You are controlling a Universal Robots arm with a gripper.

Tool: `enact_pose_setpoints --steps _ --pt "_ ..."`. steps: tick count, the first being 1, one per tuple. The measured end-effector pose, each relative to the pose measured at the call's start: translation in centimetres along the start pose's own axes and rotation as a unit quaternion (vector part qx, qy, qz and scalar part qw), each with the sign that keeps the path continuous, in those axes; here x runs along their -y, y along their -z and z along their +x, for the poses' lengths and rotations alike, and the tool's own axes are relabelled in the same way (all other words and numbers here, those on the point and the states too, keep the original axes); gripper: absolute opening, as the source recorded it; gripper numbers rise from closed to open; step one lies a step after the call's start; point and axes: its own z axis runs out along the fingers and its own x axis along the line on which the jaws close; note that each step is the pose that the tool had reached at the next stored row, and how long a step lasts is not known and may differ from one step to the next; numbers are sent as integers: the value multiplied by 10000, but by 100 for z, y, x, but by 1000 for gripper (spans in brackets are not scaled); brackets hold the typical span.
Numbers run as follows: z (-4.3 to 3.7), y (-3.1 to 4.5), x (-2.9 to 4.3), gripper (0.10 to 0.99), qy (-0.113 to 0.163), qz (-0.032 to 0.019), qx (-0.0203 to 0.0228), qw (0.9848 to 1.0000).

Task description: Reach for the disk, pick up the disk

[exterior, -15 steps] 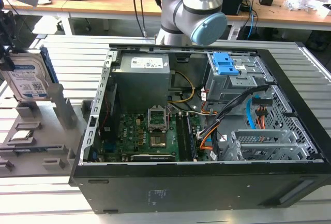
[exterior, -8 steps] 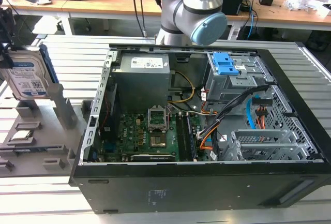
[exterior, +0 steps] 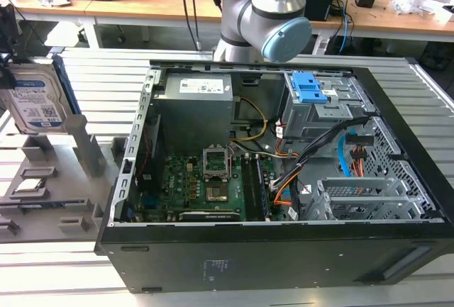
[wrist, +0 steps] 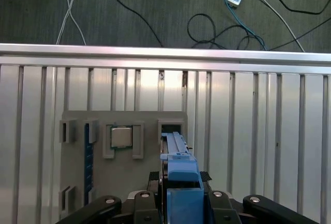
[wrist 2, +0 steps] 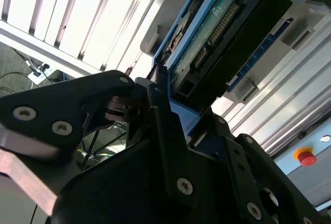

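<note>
The disk (exterior: 32, 101) stands upright at the exterior view's far left, its white-and-blue label facing the camera, over the grey fixture plate (exterior: 42, 186). In the second wrist view the disk (wrist 2: 217, 38) shows its green circuit side inside the blue bracket. My gripper (wrist 2: 164, 87) has black fingers (wrist 2: 163, 120) pressed against that bracket. In the first wrist view the disk's blue bracket edge (wrist: 181, 180) sits between my gripper's (wrist: 182, 203) two fingers, above a slot in the fixture plate (wrist: 124, 172). I cannot tell whether the disk's lower edge still rests in that slot.
An open black computer case (exterior: 397, 101) takes up the middle of the slatted metal table (exterior: 92, 87), with the arm's base (exterior: 266, 16) behind it. A processor chip (wrist: 120, 137) lies in the fixture. Cables (wrist: 222, 27) lie on the floor past the table edge. A red button (wrist 2: 306, 158) sits nearby.
</note>
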Motion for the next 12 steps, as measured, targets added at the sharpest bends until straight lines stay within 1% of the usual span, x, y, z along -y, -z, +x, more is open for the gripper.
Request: enact_pose_setpoints --steps 4,7,12 --pt "1 58 4 369 0 0 0 10000" --pt "3 122 10 369 0 -1 0 10000" --pt "4 184 18 369 0 -2 0 10000"
